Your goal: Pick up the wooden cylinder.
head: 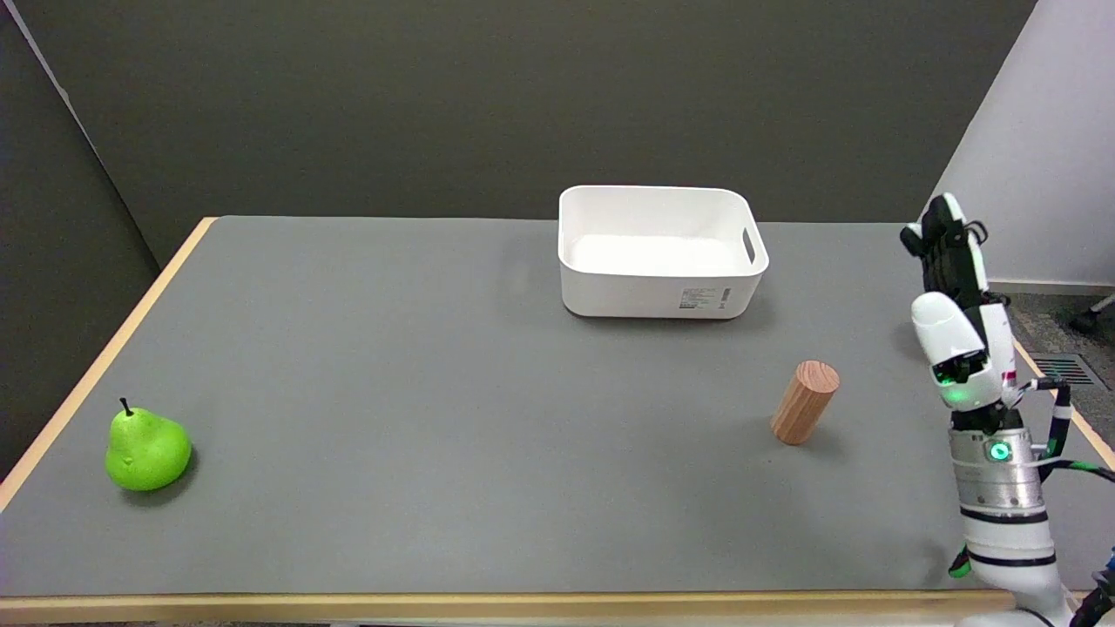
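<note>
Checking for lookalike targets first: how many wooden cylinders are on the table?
1: the wooden cylinder stands right of centre, in front of the white bin. The right hand might hide something at the table's right edge.

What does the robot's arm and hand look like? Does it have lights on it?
The right hand is black with white shells and green-tipped fingers. Below it sits a rounded white wrist part glowing green underneath, then a silver metal ring with a small round green light, then a white arm with black bands. Thin black cables loop beside the wrist.

right arm rises from 5 o'clock corner, forearm near vertical, robot hand point(951, 287) raised, fingers pointing toward 12 o'clock, holding nothing
</note>
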